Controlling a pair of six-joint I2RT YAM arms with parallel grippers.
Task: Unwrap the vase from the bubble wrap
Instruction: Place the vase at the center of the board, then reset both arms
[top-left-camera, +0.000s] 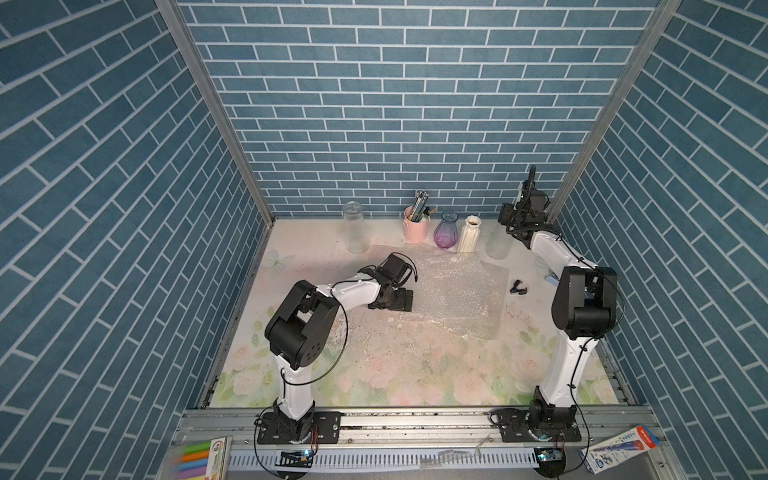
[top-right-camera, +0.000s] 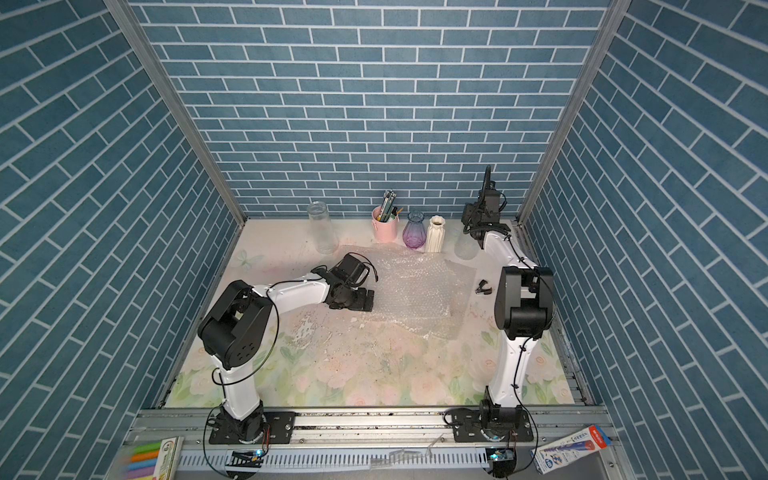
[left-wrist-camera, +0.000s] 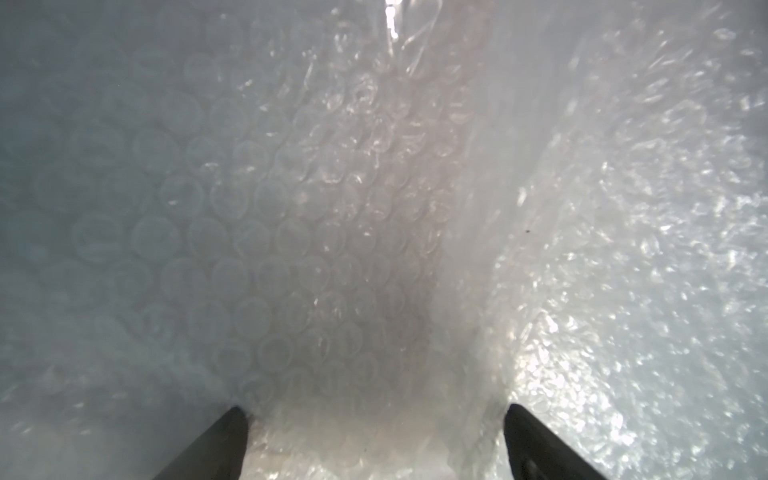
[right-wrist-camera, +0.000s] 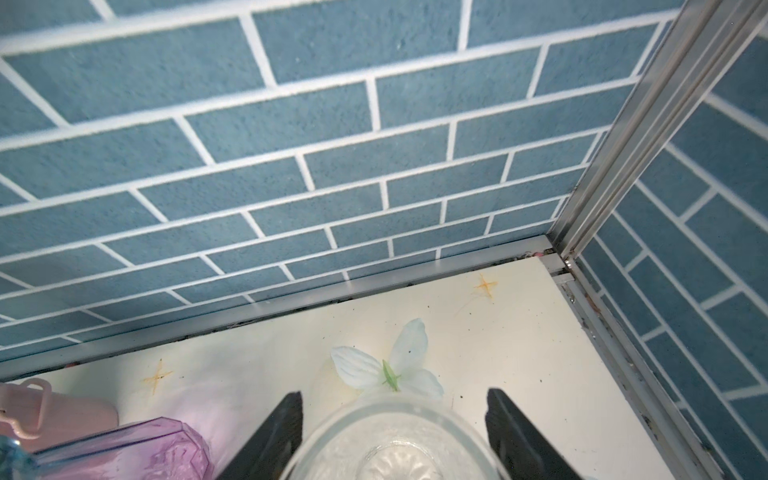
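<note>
Two jaws, left gripper (left-wrist-camera: 375, 407): spread wide, empty, at bubble wrap (top-left-camera: 453, 291).
Right gripper (right-wrist-camera: 393, 395): straddles vase (right-wrist-camera: 395, 449), can't tell if clamped.
Vase: tips if I withdraw skewed.

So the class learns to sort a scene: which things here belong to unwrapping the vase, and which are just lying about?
Belonging to the job:
- bubble wrap, lying flat
- clear glass vase, already unwrapped

Just lying about:
- tall clear jar
- pink pen pot
- purple vase
- white ribbed vase
- small black object
</note>
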